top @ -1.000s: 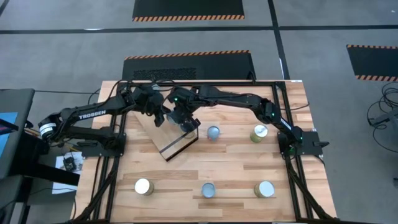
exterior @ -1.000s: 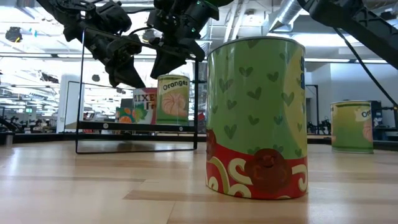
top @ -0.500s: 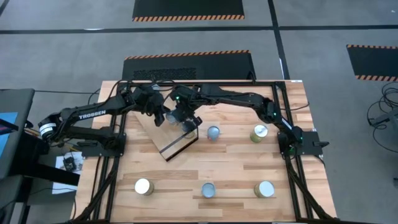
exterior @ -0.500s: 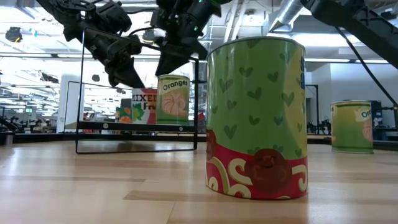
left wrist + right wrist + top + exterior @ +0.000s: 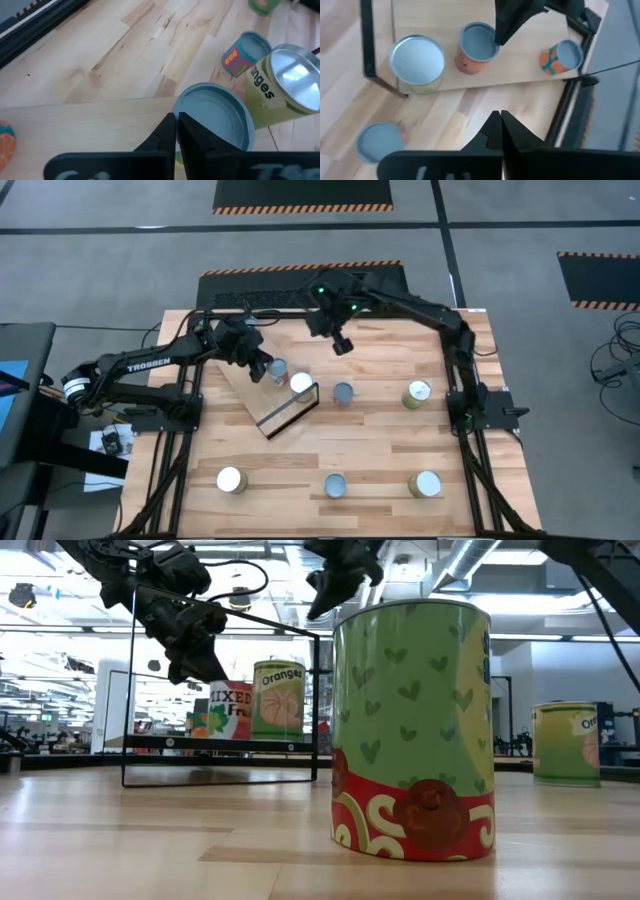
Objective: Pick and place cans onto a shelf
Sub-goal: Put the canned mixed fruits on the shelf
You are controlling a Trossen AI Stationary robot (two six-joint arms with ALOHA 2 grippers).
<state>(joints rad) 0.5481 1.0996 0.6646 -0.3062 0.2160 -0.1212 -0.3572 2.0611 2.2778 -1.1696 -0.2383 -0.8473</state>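
The shelf (image 5: pixel 243 393) is a pale plywood panel with a black frame (image 5: pixel 291 409) at its near end. On it stand an "Oranges" can (image 5: pixel 301 384), a "Mixed Fruit" can (image 5: pixel 278 368) and, in the right wrist view, a third can (image 5: pixel 561 56) at the far end. My left gripper (image 5: pixel 262 370) is shut, its tips at the rim of the Mixed Fruit can's top (image 5: pixel 212 114). My right gripper (image 5: pixel 341 346) is shut and empty, high above the table beyond the shelf's far right side. My left gripper points down and slants toward the table's right, with its shut fingertips (image 5: pixel 170 122) at the rim of the Mixed Fruit can's top (image 5: pixel 181 102). I cannot tell whether they touch it. The can stands upright on the shelf.
Loose cans stand on the table: two right of the shelf (image 5: pixel 343 392) (image 5: pixel 417 393) and three along the near edge (image 5: pixel 231 479) (image 5: pixel 335 485) (image 5: pixel 425 484). A black rail frame (image 5: pixel 460 360) borders the table.
My right gripper has risen from over the Oranges can and gone toward the table's far edge and right. The Oranges can stays upright on the shelf, its top now uncovered.
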